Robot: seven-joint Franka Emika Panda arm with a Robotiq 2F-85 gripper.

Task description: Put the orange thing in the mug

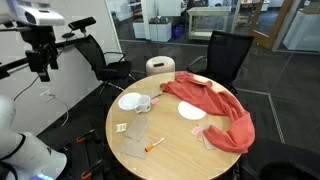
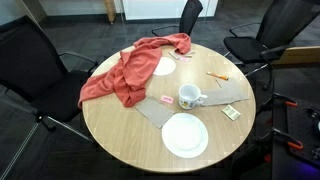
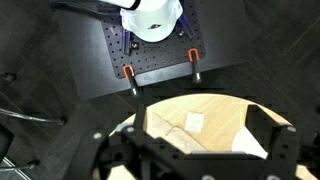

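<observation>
Near the lower edge of the counter in an exterior view, we see the orange thing lying flat, well apart from the mug, which stands just beside a white plate. At upper left our hand hangs high, off to the side of the counter. In the wrist view its fingers are spread, holding nothing.

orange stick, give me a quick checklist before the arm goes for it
1. orange stick lies free on the table, uncovered: ok
2. mug upright, mouth up: ok
3. mug empty: cannot tell
4. red cloth clear of stick and mug: ok
5. gripper jaws apart in the wrist view: ok
6. gripper over the stick: not ok, it hangs high, away from the stick
</observation>
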